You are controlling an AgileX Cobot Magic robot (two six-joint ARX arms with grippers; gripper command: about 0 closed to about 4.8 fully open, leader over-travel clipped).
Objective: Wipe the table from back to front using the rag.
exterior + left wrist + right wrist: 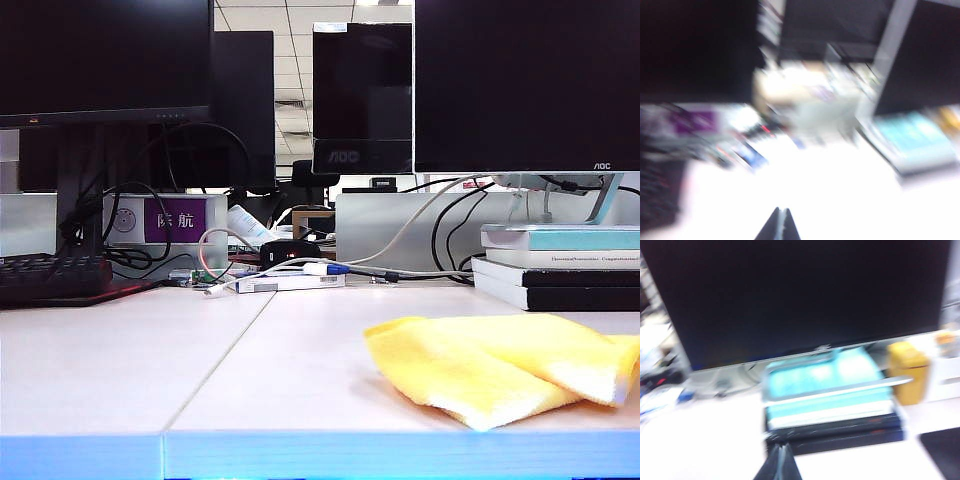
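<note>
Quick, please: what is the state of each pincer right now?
Left pincer: closed, holding nothing.
Right pincer: closed, holding nothing.

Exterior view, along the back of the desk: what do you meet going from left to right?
Black keyboard → purple sign → white cables → stack of books. Neither gripper shows in this view.

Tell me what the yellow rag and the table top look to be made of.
Rag: seemingly soft terry cloth, bright yellow, with a nubby looped pile and paler fuzzy edges where it folds. Table: off-white, matte, probably laminate board; it is flat and even, with a thin seam line and a light blue front edge band.
</note>
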